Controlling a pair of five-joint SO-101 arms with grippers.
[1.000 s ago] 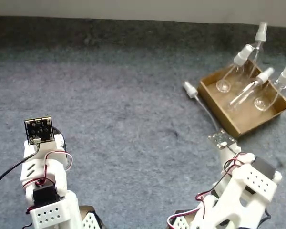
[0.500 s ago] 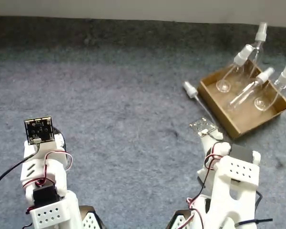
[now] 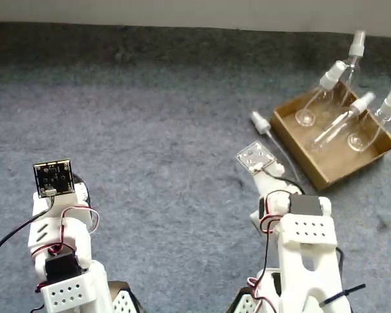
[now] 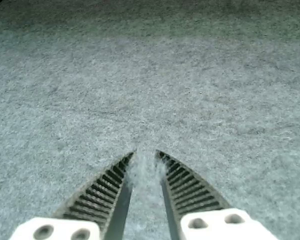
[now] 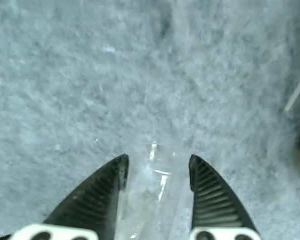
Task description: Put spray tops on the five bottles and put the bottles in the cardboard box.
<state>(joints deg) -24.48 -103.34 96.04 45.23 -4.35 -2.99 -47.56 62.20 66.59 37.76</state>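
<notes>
1. The right gripper (image 5: 157, 162) is closed on a clear bottle (image 5: 155, 200). It holds the bottle by its body above the grey counter (image 3: 150, 130), just outside the cardboard box (image 3: 355, 166).
2. Four bottles (image 3: 342, 124) with white tops already lean inside the box. One loose spray top (image 3: 260, 122) lies on the counter beside the box's outer corner, and its thin dip tube (image 5: 297, 92) trails along the box wall.
3. The left gripper (image 4: 145, 155) is well away from the box. Its jaws are drawn together to a sliver and hold nothing.
4. The held bottle looks light, rigid and smooth-walled, so it will probably slip or twist in the ribbed jaws if the squeeze is loose. A grip on the middle of the body seems right, as it leaves the neck free. I cannot make out the neck.
5. The spray top is small and light, and its tube looks thin and bendy. It is best taken by the white head, not the tube, so the tube can be steered into the neck without kinking.
</notes>
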